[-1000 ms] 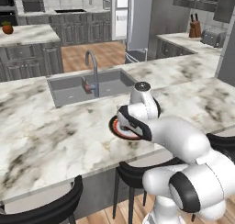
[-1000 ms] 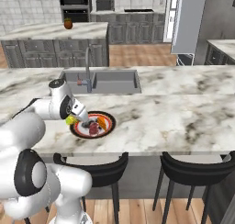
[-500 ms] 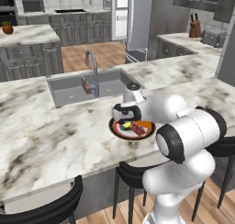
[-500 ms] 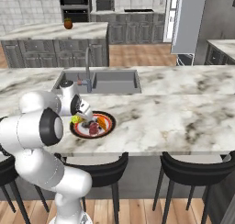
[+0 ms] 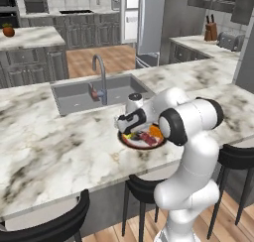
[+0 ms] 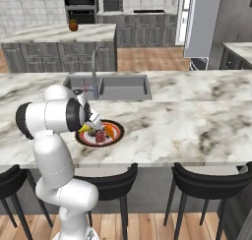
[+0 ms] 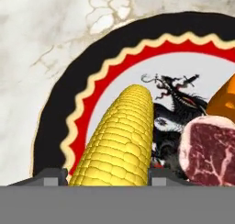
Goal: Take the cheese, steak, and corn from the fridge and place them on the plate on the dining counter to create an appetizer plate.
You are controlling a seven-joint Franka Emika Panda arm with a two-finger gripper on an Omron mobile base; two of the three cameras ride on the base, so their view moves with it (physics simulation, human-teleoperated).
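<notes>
Corn (image 7: 120,140) is still in my grip over the plate (image 7: 57,122), left of the steak (image 7: 209,147), cheese (image 7: 222,101) tucked behind it, all at the dining counter (image 5: 59,147). My jaws sit either side of the cob with no gap, so I'd call them still holding it. I'd set the cob down, open them and lift straight up, so nothing rolls or gets dragged off.
</notes>
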